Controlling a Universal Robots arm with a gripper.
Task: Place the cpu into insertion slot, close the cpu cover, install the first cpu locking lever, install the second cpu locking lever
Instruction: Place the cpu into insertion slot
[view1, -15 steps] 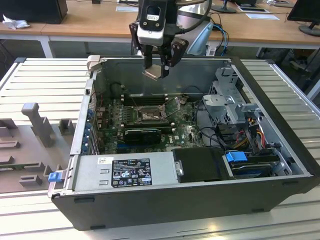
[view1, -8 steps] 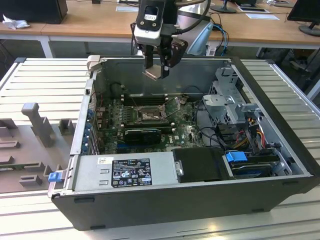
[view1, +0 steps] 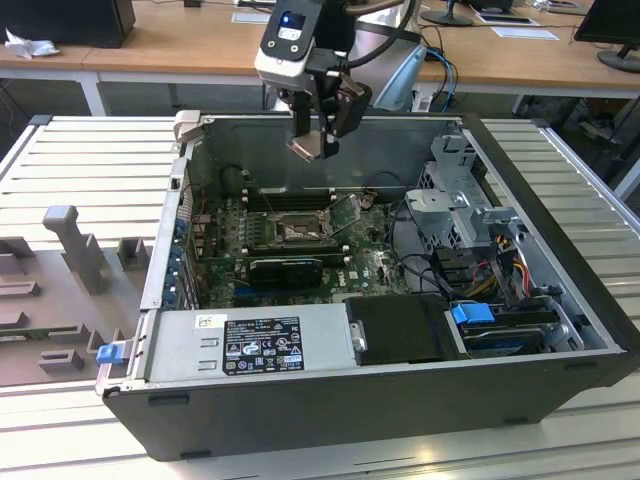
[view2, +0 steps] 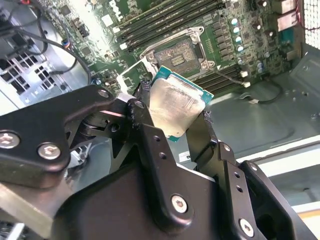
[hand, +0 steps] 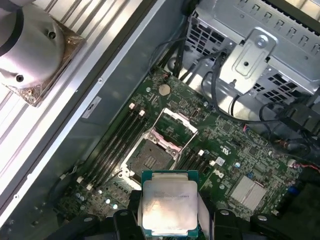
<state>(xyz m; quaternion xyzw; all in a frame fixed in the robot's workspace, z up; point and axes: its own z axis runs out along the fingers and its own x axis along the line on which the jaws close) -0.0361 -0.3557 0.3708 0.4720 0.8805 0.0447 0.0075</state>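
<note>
Black gripper (view1: 318, 148) pinching the small, flat, silvery-grey square cpu (view1: 306, 150) above the open dark computer case (view1: 400, 405).
Exterior view: it hangs well above the green motherboard (view1: 225, 240). Second wrist view: the fingers (view2: 144, 122) clamp the cpu's opposite edges. First wrist view: the black-edged square insertion slot (hand: 150, 160) lies bare, apart from the cpu, its thin metal cpu cover (hand: 177, 126) raised.

Silvery cpu (hand: 169, 207) aloft above bare insertion slot (hand: 150, 159), cpu cover (hand: 180, 120) open

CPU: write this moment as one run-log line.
gripper: shut on cpu | cpu: held above motherboard | insertion slot: empty | cpu cover: open
</note>
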